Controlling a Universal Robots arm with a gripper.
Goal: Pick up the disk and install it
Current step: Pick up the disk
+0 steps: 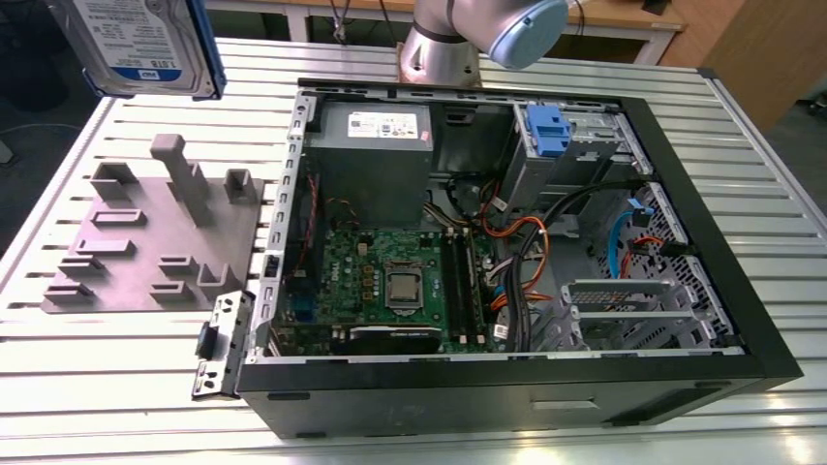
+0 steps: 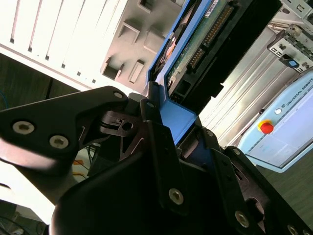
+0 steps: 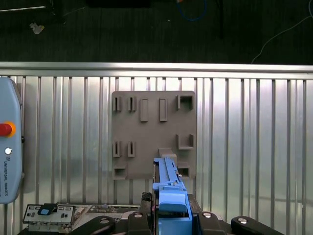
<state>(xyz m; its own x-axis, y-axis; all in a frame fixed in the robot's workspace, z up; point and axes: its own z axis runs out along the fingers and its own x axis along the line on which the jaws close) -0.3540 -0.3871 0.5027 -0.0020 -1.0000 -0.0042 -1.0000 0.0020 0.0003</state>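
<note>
A slatted pale metal table point(image 1: 130, 368) fills the exterior view, with dark floor point(image 3: 146, 29) past its edge in the first wrist view and wooden furniture point(image 1: 762, 48) at the upper right. An open black computer case point(image 1: 517, 397) lies on its side at the centre and right. A grey moulded plate point(image 1: 142, 242) with upright pegs sits at centre left, just beside the case. The arm point(image 1: 491, 29) rises at top centre.

The disk point(image 1: 145, 44) hangs clear of the table in the upper left of the exterior view. Its label faces the camera, and its long axis runs roughly up and down, cut by the top edge. In the second wrist view the gripper point(image 2: 176, 132) has its fingers point(image 2: 151, 142) clamped on the disk's blue rail end, and the disk extends straight out from them.
</note>
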